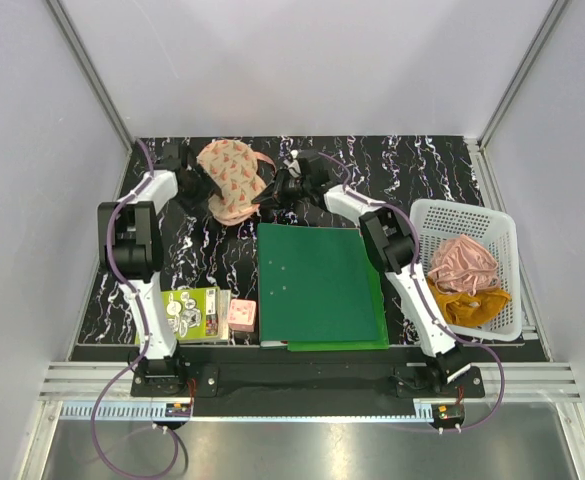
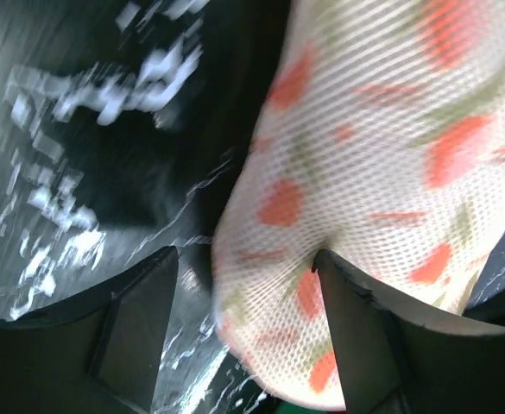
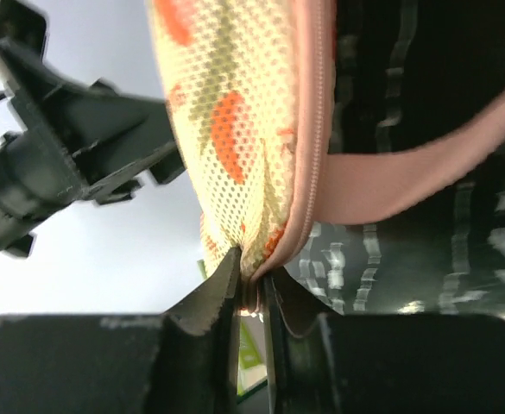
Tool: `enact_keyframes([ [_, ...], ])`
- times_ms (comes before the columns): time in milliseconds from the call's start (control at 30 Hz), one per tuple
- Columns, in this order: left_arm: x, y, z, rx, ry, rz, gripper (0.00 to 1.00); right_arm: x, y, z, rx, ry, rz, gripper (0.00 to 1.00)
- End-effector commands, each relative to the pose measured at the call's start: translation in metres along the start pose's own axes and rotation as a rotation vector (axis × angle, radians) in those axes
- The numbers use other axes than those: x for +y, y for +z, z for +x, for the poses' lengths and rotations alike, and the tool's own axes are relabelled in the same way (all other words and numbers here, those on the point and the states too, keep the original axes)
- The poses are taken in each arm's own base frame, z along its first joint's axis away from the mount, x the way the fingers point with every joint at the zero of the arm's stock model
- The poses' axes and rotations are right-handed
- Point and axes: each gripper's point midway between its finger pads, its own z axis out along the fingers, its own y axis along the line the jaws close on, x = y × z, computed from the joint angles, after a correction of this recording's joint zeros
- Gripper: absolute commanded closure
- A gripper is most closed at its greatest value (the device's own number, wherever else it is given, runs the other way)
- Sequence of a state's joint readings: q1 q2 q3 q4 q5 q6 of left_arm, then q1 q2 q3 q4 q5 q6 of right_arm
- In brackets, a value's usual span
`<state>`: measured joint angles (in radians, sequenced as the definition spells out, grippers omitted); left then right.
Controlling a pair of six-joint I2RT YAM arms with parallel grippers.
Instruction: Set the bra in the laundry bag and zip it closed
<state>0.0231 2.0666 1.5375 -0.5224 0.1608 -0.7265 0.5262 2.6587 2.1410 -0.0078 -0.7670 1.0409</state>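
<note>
The right gripper (image 3: 252, 267) pinched the bag (image 1: 230, 180) at its zipper edge. The left gripper (image 2: 245, 259) gaped wide around its other side, gripping nothing. The bag's long axis ran roughly front to back.

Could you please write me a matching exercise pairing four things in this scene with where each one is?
Things:
1. laundry bag
2. green folder
3. pink cloth
4. small pink box

Places:
A. in the white basket
B. at the far side of the table
C. near edge, beside the booklet
D. middle of the table, lying flat

Pairs: 1-B, 2-D, 3-A, 4-C
</note>
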Motion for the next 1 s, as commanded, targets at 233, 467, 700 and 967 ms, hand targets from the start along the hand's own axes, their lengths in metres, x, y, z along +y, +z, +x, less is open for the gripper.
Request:
enact_keyframes([
  [233, -0.068, -0.058, -0.062, -0.242, 0.377, 0.114, 0.28, 0.097, 0.001, 0.029, 0.001, 0.114, -0.226, 0.81],
  [467, -0.019, -0.153, -0.03, -0.387, 0.25, -0.012, 0.28, 0.109, -0.004, 0.016, -0.124, 0.162, -0.193, 0.82],
  [700, -0.003, -0.162, 0.063, -0.165, 0.085, 0.199, 0.23, 0.117, -0.018, 0.009, -0.225, 0.19, -0.163, 0.83],
  [967, -0.02, -0.124, 0.069, -0.096, -0.136, 0.339, 0.11, 0.124, -0.034, 0.02, -0.246, 0.202, -0.177, 0.83],
])
